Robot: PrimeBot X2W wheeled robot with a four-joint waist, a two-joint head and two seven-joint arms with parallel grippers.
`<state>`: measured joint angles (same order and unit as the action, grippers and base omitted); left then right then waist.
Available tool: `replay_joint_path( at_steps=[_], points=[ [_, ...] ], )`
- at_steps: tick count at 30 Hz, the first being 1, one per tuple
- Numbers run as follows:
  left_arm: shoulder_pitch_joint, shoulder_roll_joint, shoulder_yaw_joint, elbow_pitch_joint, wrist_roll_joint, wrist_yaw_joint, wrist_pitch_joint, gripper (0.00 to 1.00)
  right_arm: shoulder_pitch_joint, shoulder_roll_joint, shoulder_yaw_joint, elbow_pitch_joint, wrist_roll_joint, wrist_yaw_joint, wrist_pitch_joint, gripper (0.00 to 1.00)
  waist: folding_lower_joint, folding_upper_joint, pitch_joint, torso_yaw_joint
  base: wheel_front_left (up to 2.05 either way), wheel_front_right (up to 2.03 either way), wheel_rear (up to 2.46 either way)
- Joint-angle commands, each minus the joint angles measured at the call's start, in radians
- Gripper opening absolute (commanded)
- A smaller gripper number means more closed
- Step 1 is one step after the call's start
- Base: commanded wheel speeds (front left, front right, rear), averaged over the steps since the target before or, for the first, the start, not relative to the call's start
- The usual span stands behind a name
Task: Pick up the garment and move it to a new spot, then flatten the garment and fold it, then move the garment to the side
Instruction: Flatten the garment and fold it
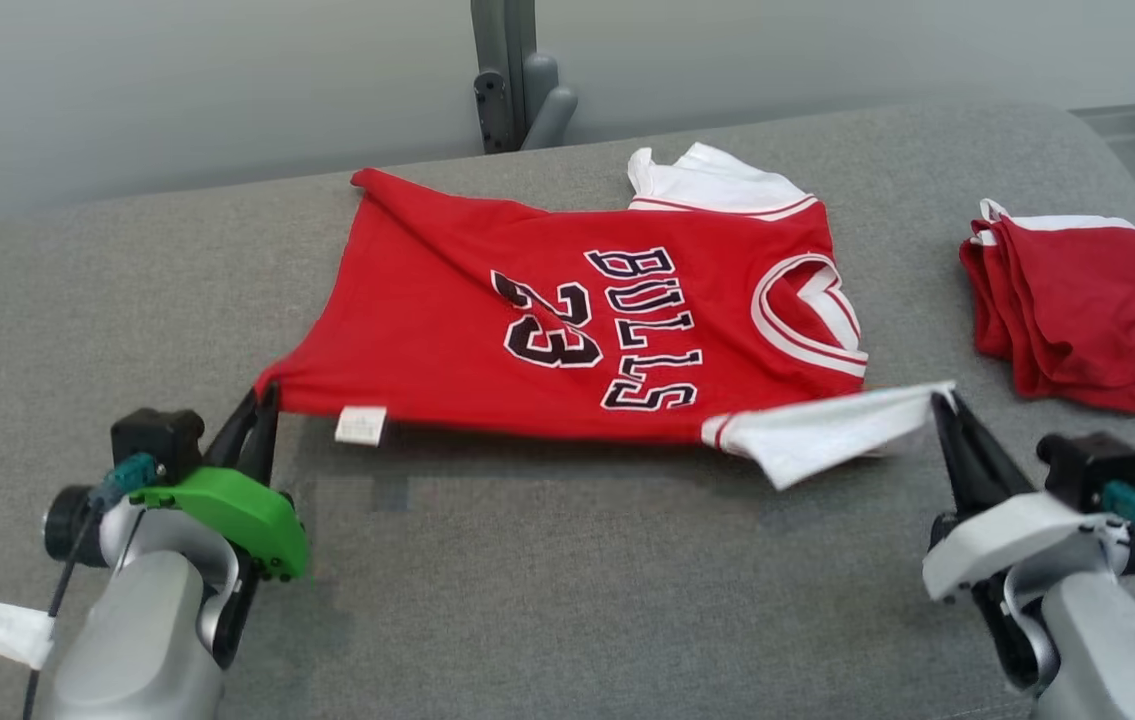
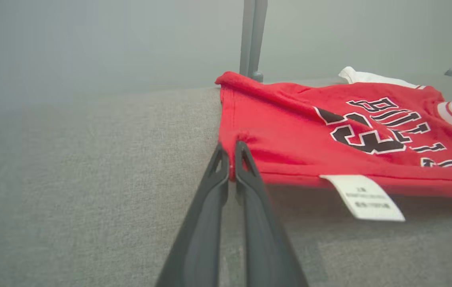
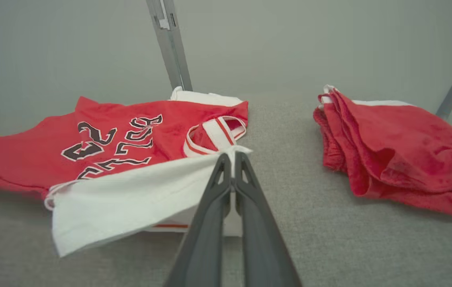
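Head view, item one: garment (image 1: 567, 330), a red jersey with white sleeves, a red-and-white collar, and black-and-white lettering "BULLS" and "23". It is spread sideways across the middle of the grey padded surface (image 1: 567, 600), hem to the left and collar to the right. The near edge is raised off the surface with a shadow beneath it. The far edge rests on the padding. A diagonal crease runs from the far-left corner toward the number.

Item two: left gripper (image 1: 265, 398), green-backed, at the near left. Its fingers are closed together on the near-left hem corner of the garment. The left wrist view shows red cloth pinched between the two dark tips.

Item three: care label (image 1: 360, 425), white, hanging from the near hem just right of that grip.

Item four: right gripper (image 1: 941, 400), white-backed, at the near right. Its fingers are pressed together on the tip of the near sleeve (image 1: 827, 430), which is drawn out to the right above the surface. The right wrist view shows the white edge clamped between the tips.

Item five: far sleeve (image 1: 707, 180), white and crumpled, lying on the surface at the garment's far edge.

Item six: second red garment (image 1: 1087, 310), a folded pile with white trim at the far right, apart from the jersey and from both grippers.

Item seven: grey post (image 1: 517, 70), upright beyond the far edge, against a pale wall (image 1: 177, 90).
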<state>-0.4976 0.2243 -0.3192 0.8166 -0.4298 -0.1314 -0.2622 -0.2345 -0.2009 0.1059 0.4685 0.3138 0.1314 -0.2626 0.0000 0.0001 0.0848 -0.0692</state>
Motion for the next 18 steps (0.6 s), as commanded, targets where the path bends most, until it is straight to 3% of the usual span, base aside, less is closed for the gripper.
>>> replay_joint_path(
  at_steps=[1, 9, 13, 18],
  points=[
    [-0.019, 0.015, 0.005, -0.007, 0.006, 0.002, -0.003, 0.00, -0.021, -0.012, -0.001, -0.014, 0.002, -0.002, -0.003, 0.00, 0.0000, -0.0001, -0.041, 0.019, 0.00, 0.00, 0.00],
    [-0.197, 0.122, -0.051, -0.133, 0.050, 0.002, 0.050, 0.00, -0.214, -0.168, 0.021, -0.182, 0.024, -0.002, 0.048, 0.00, 0.0000, -0.0001, -0.108, 0.055, 0.00, 0.00, 0.00],
    [-0.298, 0.182, -0.061, -0.205, 0.059, 0.002, 0.103, 0.00, -0.314, -0.215, 0.018, -0.256, 0.026, -0.002, 0.094, 0.00, 0.0000, -0.0001, -0.112, 0.065, 0.00, 0.00, 0.00],
    [-0.412, 0.218, -0.111, -0.274, 0.058, 0.002, 0.191, 0.00, -0.421, -0.250, -0.011, -0.324, 0.065, -0.002, 0.169, 0.00, 0.0000, -0.0001, -0.074, 0.084, 0.00, 0.00, 0.00]
  ],
)
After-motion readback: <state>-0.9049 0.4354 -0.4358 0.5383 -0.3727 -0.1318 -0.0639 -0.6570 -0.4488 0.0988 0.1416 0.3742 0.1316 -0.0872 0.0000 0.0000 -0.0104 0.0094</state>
